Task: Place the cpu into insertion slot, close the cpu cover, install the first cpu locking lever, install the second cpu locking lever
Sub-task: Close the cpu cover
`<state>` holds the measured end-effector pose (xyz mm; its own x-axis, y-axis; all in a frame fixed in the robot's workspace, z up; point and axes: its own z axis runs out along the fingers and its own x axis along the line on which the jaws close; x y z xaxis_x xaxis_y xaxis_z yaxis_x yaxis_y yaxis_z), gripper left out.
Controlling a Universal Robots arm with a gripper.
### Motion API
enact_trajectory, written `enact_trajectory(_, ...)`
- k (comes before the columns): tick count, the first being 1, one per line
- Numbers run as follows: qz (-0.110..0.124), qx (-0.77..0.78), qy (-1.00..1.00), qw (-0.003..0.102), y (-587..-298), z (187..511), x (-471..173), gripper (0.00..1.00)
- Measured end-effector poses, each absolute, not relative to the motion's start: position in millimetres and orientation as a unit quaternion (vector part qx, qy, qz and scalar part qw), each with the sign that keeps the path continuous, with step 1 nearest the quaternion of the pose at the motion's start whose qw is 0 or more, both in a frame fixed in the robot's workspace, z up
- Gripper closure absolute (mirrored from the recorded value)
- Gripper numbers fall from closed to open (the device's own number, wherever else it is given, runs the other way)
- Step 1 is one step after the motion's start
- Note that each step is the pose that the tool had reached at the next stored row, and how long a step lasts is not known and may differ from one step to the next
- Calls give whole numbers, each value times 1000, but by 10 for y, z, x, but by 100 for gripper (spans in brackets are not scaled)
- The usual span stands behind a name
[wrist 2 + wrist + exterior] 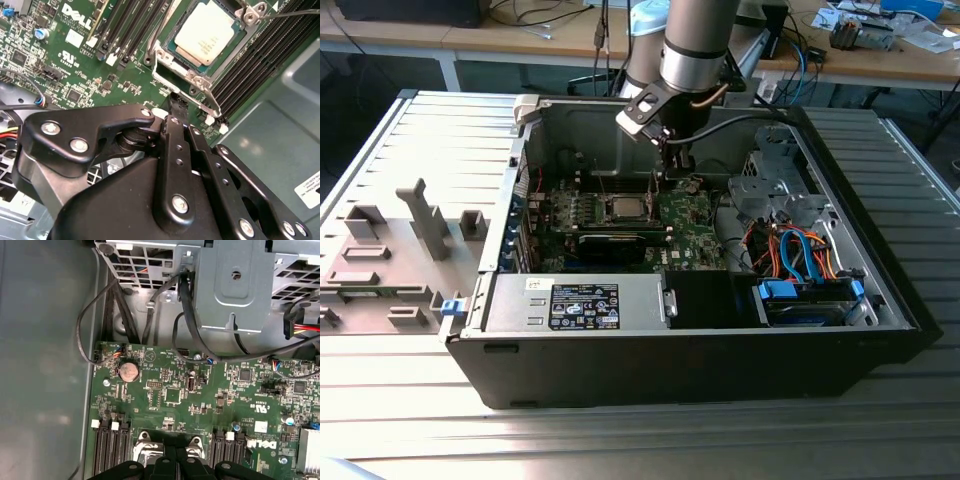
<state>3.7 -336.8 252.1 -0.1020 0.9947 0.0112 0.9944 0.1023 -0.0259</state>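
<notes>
The cpu point(205, 31) lies flat in the insertion slot point(173, 46), and the cpu cover point(197, 77) still stands open beside it. The end effector point(176, 107) stands just beside the cover's edge, toward the exterior view's right. Its fingers are drawn together and grip nothing that I can see.

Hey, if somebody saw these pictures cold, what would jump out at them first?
The grey robot arm reaching down into the open black computer case, in the middle of the exterior view. Then, in the second wrist view, the pale silver cpu gleaming on the green board, just beyond the black tool.
</notes>
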Motion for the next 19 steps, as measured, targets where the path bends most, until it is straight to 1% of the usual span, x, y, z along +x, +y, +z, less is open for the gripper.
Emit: enact_trajectory(19, 6, -670, -742, 13, -3368, 2521, -121, 89)
